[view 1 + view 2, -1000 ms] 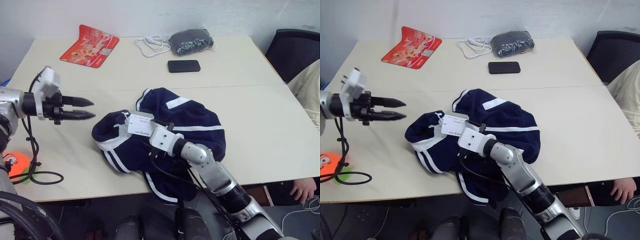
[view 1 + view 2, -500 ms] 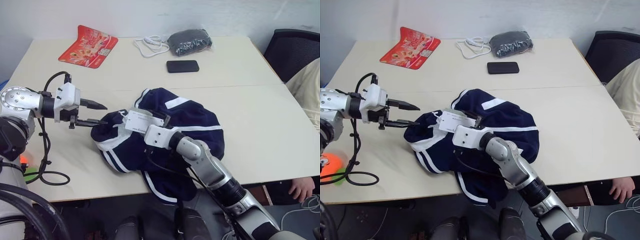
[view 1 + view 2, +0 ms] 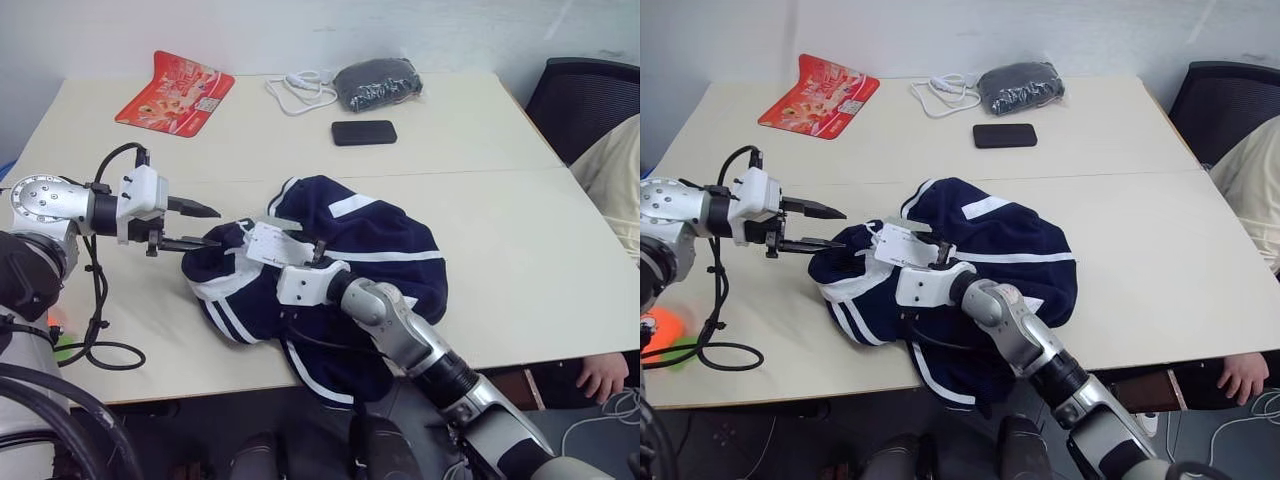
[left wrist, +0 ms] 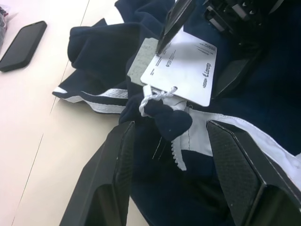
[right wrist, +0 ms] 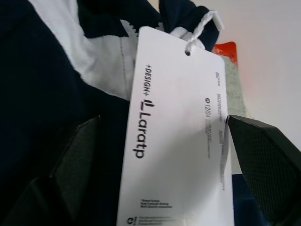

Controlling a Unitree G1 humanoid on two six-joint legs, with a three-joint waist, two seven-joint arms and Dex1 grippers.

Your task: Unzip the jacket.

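Jacket [image 3: 370,250] bunched mid-surface [image 3: 520,230], both hands at its collar end.
L hand [image 3: 205,227] released, fingers apart, tips by collar; R hand [image 5: 155,136] spread wide around paper tag [image 5: 181,141], gripping nothing. R wrist view reads tag print; head views don't.

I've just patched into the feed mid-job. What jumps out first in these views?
The navy jacket lies crumpled in the middle of the table's near half, its white paper tag lying on top near the collar. Both grippers are open and close in on that tag: the left gripper from the jacket's left edge, the right gripper with the tag between its spread fingers. Farther back lie a black phone and a red packet.
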